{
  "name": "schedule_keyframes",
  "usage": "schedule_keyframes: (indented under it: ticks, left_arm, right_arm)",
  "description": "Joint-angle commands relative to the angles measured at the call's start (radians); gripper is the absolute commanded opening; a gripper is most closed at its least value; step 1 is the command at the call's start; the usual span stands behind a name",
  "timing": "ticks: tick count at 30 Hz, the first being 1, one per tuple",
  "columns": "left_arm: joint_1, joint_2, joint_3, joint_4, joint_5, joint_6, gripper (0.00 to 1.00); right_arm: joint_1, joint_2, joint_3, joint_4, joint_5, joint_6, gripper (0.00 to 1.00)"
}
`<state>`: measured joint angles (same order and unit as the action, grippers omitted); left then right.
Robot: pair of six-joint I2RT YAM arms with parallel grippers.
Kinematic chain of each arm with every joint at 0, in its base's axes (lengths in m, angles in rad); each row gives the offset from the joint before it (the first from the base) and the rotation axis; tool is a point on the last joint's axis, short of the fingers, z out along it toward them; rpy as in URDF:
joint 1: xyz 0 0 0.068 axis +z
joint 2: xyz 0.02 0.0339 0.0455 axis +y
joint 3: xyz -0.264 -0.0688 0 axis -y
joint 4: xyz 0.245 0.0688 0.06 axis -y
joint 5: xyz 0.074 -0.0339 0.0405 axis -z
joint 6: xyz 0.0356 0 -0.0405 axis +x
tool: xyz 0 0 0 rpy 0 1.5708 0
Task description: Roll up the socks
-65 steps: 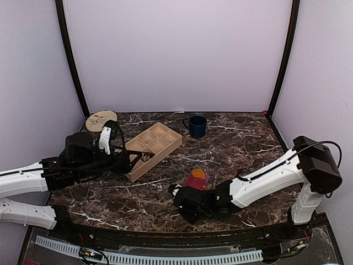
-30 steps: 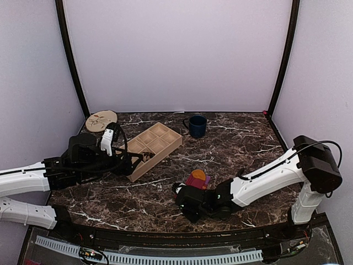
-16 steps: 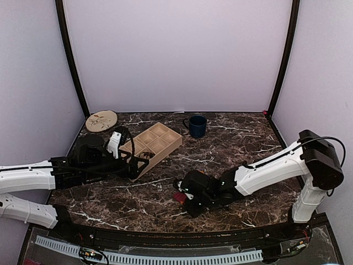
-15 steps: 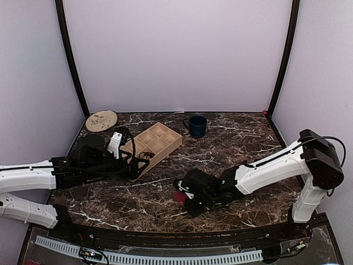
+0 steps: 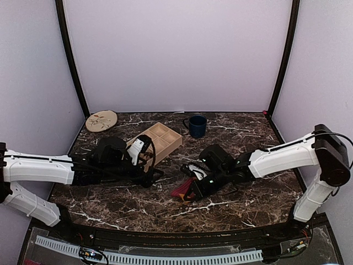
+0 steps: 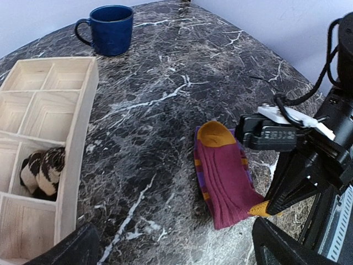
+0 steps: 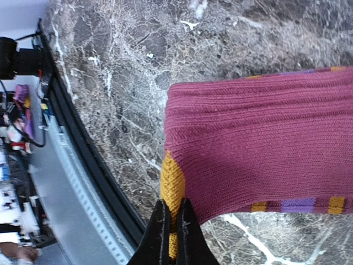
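The right gripper (image 7: 172, 221), pinching the purple sock (image 6: 223, 179) by its orange tip, has lifted it slightly from the worktop, unrolled. The left gripper (image 5: 151, 175) gapes nearby. The brown sock (image 6: 41, 171) sits bundled in the tray (image 6: 83, 127).

The maroon sock (image 6: 223, 182) lies unrolled — the dark patterned sock (image 6: 42, 171) sits bundled in a tray (image 6: 83, 138).
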<state>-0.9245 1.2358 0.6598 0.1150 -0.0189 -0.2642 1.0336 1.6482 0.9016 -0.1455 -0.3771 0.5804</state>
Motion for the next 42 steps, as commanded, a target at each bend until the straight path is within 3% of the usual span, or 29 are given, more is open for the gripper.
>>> schedule_keyframes:
  ticks: [1, 9, 17, 31, 42]
  left_arm:
    - [-0.043, 0.07, 0.071, 0.028, 0.02, 0.064, 0.99]
    - [-0.092, 0.196, 0.174, -0.002, 0.047, 0.131, 0.99]
    - [-0.097, 0.25, 0.19, -0.021, 0.124, 0.182, 0.99]
    - [-0.097, 0.322, 0.134, 0.03, 0.294, 0.287, 0.99]
    - [-0.101, 0.374, 0.126, 0.116, 0.305, 0.404, 0.95]
  right_arm:
    - [-0.054, -0.019, -0.078, 0.139, -0.186, 0.105, 0.0]
    - [-0.109, -0.011, -0.268, 0.459, -0.305, 0.319, 0.0]
    - [-0.153, 0.024, -0.346, 0.694, -0.387, 0.496, 0.0]
    - [-0.209, 0.043, -0.387, 0.723, -0.462, 0.548, 0.0]
    - [-0.234, 0.042, -0.388, 0.665, -0.488, 0.52, 0.0]
